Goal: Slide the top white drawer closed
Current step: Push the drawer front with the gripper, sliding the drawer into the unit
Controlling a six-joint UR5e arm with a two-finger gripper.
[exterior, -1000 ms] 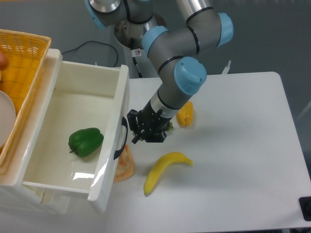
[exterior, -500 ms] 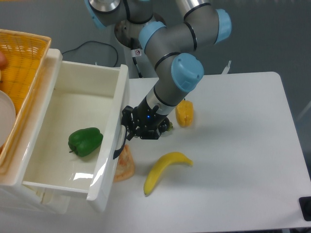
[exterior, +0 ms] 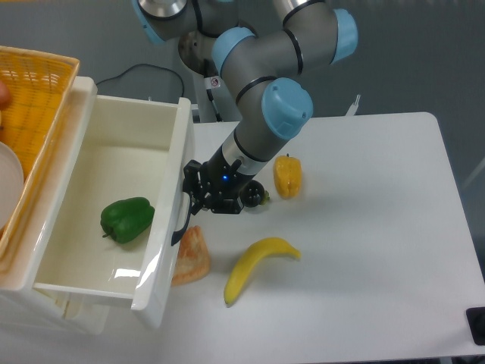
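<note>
Over the last second my tool [exterior: 198, 199] moved toward 9 o'clock and met the top white drawer [exterior: 170, 220] front at its black handle [exterior: 180, 220]; the front and the green pepper [exterior: 126, 219] inside have shifted left, so closing has begun. Drawer mostly open, left of worktop [exterior: 364, 250]. Arm reaches down from 12 o'clock, elbow bent. Cannot tell finger gap.
</note>
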